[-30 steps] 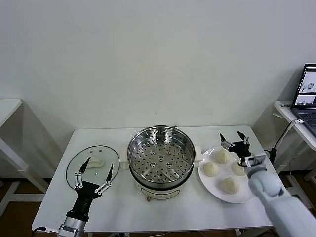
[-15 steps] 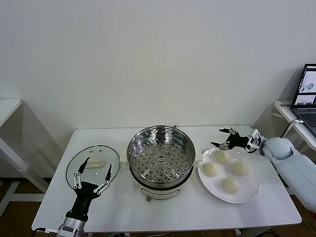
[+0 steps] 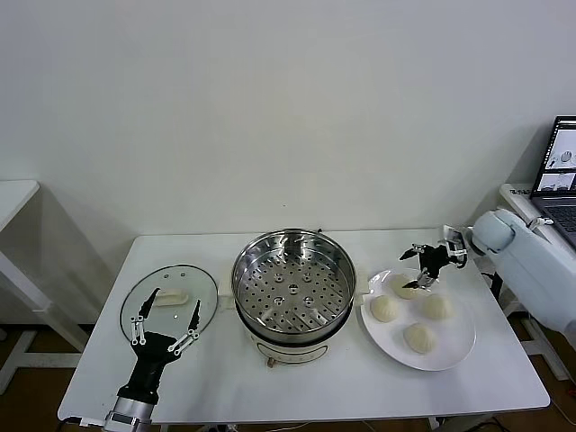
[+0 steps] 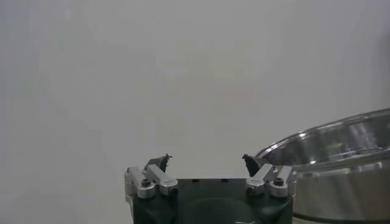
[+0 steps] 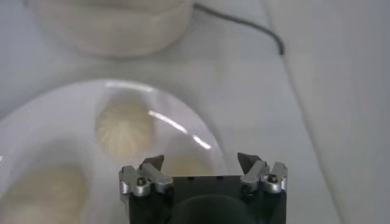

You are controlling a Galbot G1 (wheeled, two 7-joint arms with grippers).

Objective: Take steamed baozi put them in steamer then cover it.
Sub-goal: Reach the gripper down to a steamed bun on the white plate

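Cover (image 3: 169, 297): we found it lying flat on the table (image 3: 306, 378) at the left, beside the steamer.
Left gripper (image 3: 166, 313): we saw it hanging over the cover's near edge, fingers spread, grasping nothing.
Steamer (image 3: 293, 286): it stood at table centre, uncovered, its perforated tray bare.
Steamed baozi (image 3: 421, 337): we counted four on the white plate (image 3: 459, 347), right of the steamer.
Right gripper (image 3: 425, 266): we noted it over the plate's far edge, just above the far-left bun, fingers released.
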